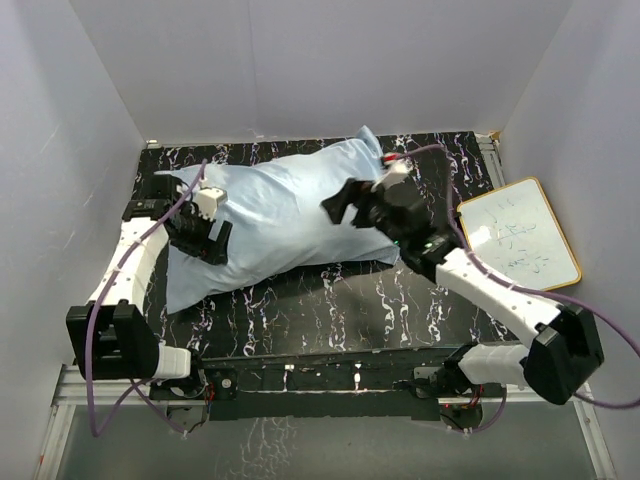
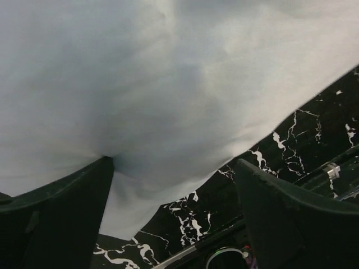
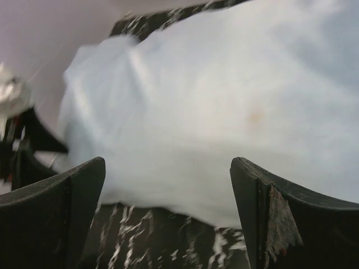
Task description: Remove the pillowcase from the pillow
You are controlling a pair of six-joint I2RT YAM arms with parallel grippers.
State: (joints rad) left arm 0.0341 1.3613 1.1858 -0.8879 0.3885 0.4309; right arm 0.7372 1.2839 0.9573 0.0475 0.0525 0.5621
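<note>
The pale blue pillowcase (image 1: 285, 215) lies stuffed and slanted across the black marbled table (image 1: 330, 310). The pillow is hidden inside it. My left gripper (image 1: 213, 243) is open over the case's left end. In the left wrist view the case (image 2: 168, 84) fills the top, and the open left gripper (image 2: 174, 163) has its left finger (image 2: 84, 202) against the fabric near the case's lower edge. My right gripper (image 1: 342, 205) is open and empty over the case's right part. In the right wrist view the open right gripper (image 3: 168, 162) faces the case (image 3: 213, 112) near its edge.
A small wood-framed whiteboard (image 1: 520, 235) lies on the table at the right. White walls close in the back and both sides. A metal rail (image 1: 320, 385) runs along the near edge by the arm bases.
</note>
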